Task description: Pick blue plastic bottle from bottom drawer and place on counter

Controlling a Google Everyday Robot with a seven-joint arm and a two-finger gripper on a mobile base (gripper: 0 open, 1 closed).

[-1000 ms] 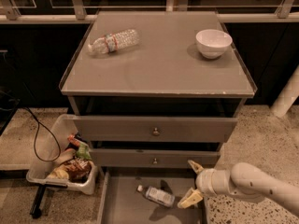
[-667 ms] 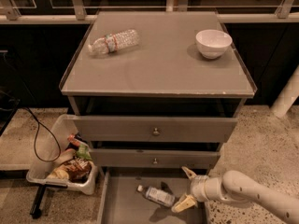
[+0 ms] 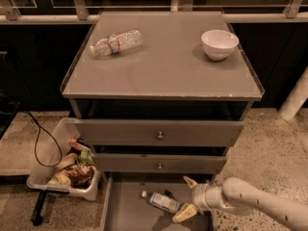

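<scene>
The blue plastic bottle (image 3: 161,201) lies on its side in the bottom drawer (image 3: 130,215), white cap to the left. My gripper (image 3: 187,197) is open, reaching in from the right over the drawer. Its two tan fingertips (image 3: 185,212) stand just right of the bottle's base, one above and one below, not touching it. The counter (image 3: 163,66) is the grey cabinet top above.
A crinkled clear bottle (image 3: 117,42) lies at the counter's back left and a white bowl (image 3: 219,43) at its back right. Two knobbed drawers (image 3: 159,134) stand slightly open above the bottom drawer. A bin of snacks (image 3: 67,167) and a black cable sit on the floor at left.
My gripper has moved left and slightly down into the drawer, nearing the bottle's base. The bottle has not moved.
</scene>
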